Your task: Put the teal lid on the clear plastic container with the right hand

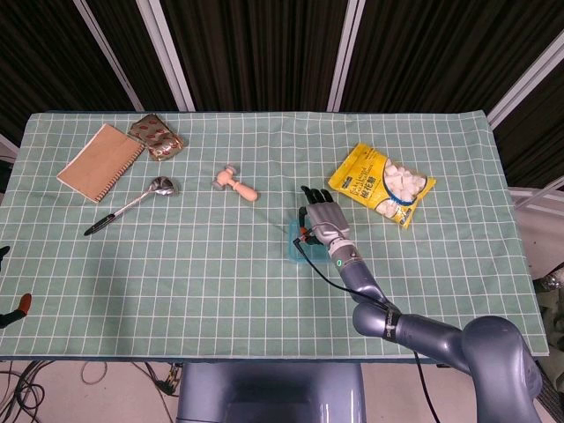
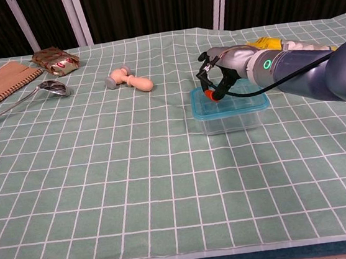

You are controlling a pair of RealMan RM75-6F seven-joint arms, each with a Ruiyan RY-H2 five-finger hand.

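Although the teal lid (image 2: 229,99) already lies across the top of the clear plastic container (image 2: 228,122) near the middle of the table (image 2: 167,186), we judge it laid on rather than snapped home. Our right hand (image 2: 219,68) rests over its far left part, fingers bent down onto the lid; from the head view the hand (image 1: 322,218) hides most of the lid, so we cannot tell whether it is pressing or pinching the rim. To finish well, we should press straight down along each edge in turn, keeping the container from sliding on the cloth, and lift away only once the rim sits level all round. Our left hand shows at the left edge of the head view.

Counting outward, we see one lid and one container. Just beyond the hand lies one yellow snack bag (image 1: 382,184). To the left sits one small wooden mallet (image 1: 235,183), then one metal ladle (image 1: 161,186) with a black handle. At the far left corner lie one brown spiral notebook (image 1: 100,161) and one shiny foil packet (image 1: 156,136).
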